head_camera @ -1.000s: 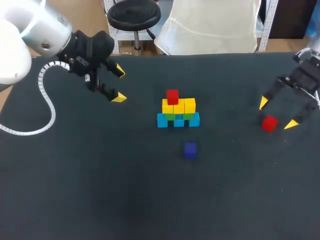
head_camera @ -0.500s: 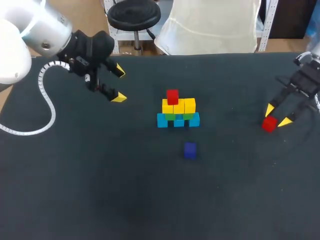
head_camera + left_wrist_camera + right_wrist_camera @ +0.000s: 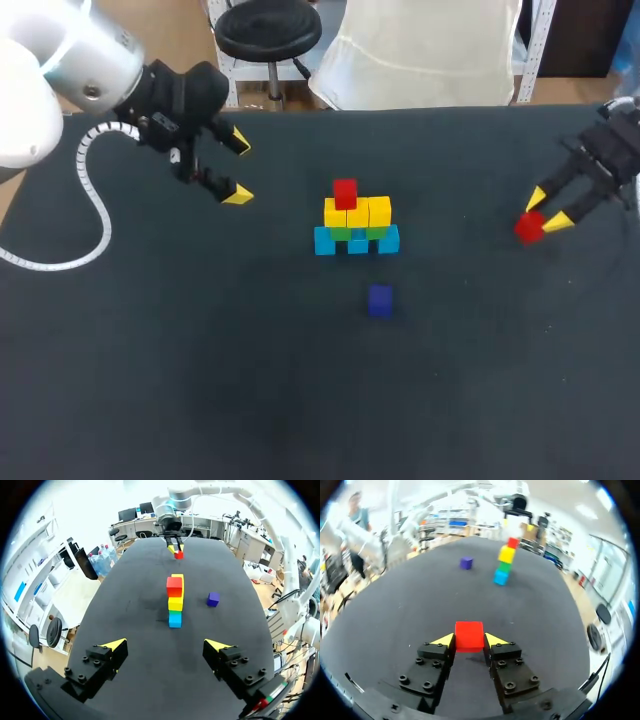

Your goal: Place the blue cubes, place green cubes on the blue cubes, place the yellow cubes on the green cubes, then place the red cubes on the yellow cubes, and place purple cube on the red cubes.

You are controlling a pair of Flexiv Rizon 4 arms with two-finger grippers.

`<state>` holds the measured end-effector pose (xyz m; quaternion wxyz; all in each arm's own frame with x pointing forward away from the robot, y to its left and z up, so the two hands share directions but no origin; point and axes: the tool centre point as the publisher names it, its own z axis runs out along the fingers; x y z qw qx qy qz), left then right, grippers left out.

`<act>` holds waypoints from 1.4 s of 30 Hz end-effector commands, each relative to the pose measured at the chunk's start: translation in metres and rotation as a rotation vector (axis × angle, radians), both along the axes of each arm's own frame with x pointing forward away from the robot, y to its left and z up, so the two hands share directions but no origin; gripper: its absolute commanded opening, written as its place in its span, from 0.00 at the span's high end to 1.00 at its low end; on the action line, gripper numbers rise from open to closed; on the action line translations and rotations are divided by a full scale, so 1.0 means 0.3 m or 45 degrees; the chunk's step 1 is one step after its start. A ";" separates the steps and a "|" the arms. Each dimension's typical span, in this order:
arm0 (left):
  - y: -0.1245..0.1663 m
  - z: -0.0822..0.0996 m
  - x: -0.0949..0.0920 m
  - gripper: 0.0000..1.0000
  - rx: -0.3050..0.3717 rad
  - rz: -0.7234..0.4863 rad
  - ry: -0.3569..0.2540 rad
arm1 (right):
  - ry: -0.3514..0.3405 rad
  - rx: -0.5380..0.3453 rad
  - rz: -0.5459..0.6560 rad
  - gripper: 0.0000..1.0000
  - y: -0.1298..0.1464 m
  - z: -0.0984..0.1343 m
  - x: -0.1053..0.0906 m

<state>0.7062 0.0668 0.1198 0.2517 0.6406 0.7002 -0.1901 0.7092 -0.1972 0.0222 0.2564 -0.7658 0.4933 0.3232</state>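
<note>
On the dark matte surface [image 3: 200, 350], close to its middle, stands a small stepped stack of cubes. A row of light blue cubes [image 3: 357, 241] sits at the bottom, with green cubes [image 3: 341, 234] on them and a row of yellow cubes [image 3: 358, 212] on the green. A single red cube [image 3: 345, 193] tops the left end of the yellow row. A dark purple cube [image 3: 380, 300] lies alone on the surface, near the stack on the side of the near edge and apart from it. Near the right edge, toward the far right corner, the right arm [image 3: 612, 152] has its jaws closed narrowly on a second red cube [image 3: 529, 227]. Both yellow tips [image 3: 444, 640] press its opposite sides; this cube is lifted off the surface. Over the far left part of the surface the left arm [image 3: 90, 60] holds its jaws spread wide with nothing between them, and the stack stands well ahead of them in the left wrist view.
</note>
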 end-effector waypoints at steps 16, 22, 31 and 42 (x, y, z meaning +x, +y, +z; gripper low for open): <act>0.003 -0.002 -0.002 0.00 -0.003 -0.002 -0.004 | -0.207 -0.171 -0.647 1.00 0.286 0.235 0.041; 0.003 -0.002 -0.002 0.00 -0.003 -0.002 -0.004 | -0.238 -0.136 -0.604 1.00 0.412 0.271 0.056; 0.003 -0.002 -0.002 0.00 -0.003 -0.002 -0.004 | -0.211 -0.124 -0.571 1.00 0.545 0.276 0.043; 0.003 -0.002 -0.002 0.00 -0.003 -0.002 -0.004 | -0.095 -0.140 -0.571 1.00 0.634 0.286 0.025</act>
